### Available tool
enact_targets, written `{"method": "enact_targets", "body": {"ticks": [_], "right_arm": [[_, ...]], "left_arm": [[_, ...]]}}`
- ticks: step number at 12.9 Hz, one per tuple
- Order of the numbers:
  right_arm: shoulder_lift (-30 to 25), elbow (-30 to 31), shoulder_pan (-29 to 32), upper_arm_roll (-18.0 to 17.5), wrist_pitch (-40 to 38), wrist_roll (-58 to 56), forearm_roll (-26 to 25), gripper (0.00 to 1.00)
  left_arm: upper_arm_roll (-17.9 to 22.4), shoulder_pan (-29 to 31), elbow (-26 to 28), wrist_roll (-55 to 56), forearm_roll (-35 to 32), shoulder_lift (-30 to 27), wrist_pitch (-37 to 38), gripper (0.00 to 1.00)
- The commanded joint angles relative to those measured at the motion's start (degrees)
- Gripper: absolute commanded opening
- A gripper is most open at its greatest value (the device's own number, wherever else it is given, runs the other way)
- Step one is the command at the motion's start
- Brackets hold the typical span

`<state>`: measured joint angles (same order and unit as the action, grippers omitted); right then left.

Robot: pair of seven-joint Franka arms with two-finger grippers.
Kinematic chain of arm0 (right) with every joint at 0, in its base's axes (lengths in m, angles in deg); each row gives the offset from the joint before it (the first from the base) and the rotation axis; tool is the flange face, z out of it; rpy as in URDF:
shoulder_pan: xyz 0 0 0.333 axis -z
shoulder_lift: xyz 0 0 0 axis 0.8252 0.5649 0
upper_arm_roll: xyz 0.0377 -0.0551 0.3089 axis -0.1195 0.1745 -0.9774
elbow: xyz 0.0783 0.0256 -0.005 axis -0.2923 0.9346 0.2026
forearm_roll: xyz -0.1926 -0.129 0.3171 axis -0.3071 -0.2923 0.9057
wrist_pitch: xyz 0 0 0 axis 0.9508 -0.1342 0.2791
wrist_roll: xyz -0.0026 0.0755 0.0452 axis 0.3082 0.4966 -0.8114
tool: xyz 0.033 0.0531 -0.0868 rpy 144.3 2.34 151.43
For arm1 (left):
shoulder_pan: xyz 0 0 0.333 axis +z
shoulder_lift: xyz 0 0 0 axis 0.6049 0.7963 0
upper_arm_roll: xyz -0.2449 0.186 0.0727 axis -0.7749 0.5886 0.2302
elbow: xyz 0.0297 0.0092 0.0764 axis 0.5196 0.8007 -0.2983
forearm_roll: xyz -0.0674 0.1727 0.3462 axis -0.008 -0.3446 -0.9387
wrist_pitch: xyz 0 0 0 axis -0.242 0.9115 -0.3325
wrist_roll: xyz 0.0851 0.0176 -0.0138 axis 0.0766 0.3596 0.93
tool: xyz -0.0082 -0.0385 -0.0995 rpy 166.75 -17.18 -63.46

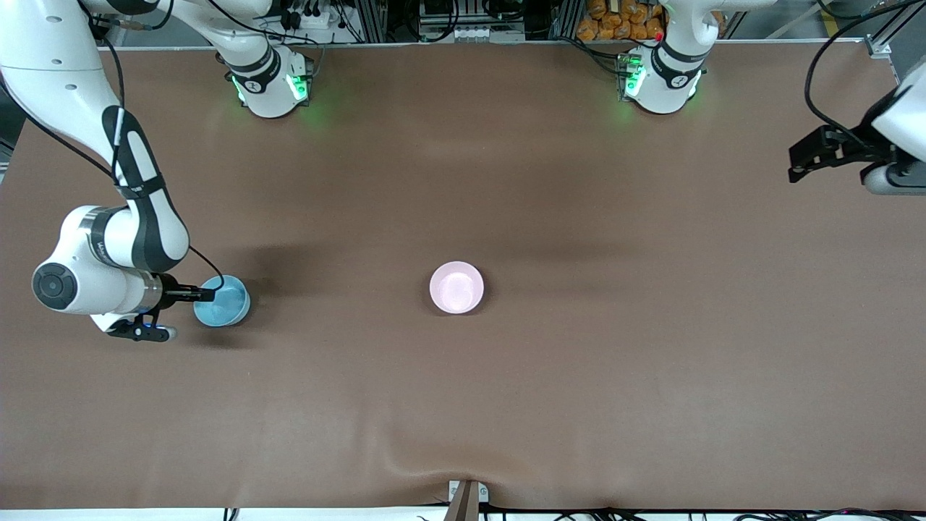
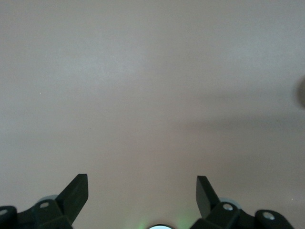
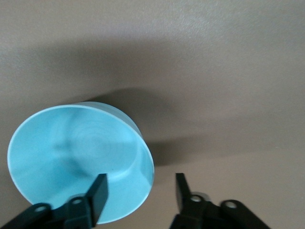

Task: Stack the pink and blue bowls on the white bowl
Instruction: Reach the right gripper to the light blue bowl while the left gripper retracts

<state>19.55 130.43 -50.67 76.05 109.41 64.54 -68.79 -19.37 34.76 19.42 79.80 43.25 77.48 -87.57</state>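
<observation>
Plain brown tabletop [image 1: 579, 362] with a soft wrinkle in the covering near the front camera's edge. Metal framing, cables and some orange stuff along the strip past the robots' bases.

Pink bowl [image 1: 456, 287] upright around mid-tabletop, alone. Blue bowl [image 1: 222, 301] well apart from it, toward the right arm's end, about as near the front camera. No telling from any view where a white bowl is.

Right claw [image 1: 206, 294] down at the blue bowl's rim, reaching in from the side. Front view just shows dark fingertips overlapping the rim. Right wrist view gives much more: blue bowl [image 3: 81, 164] seen from above, one finger [image 3: 98, 191] inside over the wall, the other outside on bare tabletop, jaws straddling the rim with a clear gap on the outer side, so apart and not clamped.

Left claw [image 1: 799, 165] up over the left arm's end of the tabletop, waiting. Left wrist view shows only bare brown surface between its fingers [image 2: 78, 191], spread wide apart, nothing held.
</observation>
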Motion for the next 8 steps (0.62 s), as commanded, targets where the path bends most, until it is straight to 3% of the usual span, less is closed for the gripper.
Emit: {"method": "enact_targets", "body": {"ticks": [1, 3, 8], "right_arm": [[1.11, 0.32, 2.01, -0.79, 1.94, -3.87, 3.2, 0.22], [1.56, 0.24, 2.19, -0.79, 3.08, -4.41, 4.52, 0.0], [-0.8, -0.47, 1.49, -0.96, 2.39, -4.23, 4.7, 0.0]], "left_arm": [[0.64, 0.44, -1.28, -0.4, 1.7, 0.45, 0.28, 1.0], [0.64, 0.26, -1.28, 0.04, 1.44, 0.36, 0.37, 1.0], [0.55, 0.79, -1.28, -0.66, 1.09, 0.88, 0.37, 1.0]]}}
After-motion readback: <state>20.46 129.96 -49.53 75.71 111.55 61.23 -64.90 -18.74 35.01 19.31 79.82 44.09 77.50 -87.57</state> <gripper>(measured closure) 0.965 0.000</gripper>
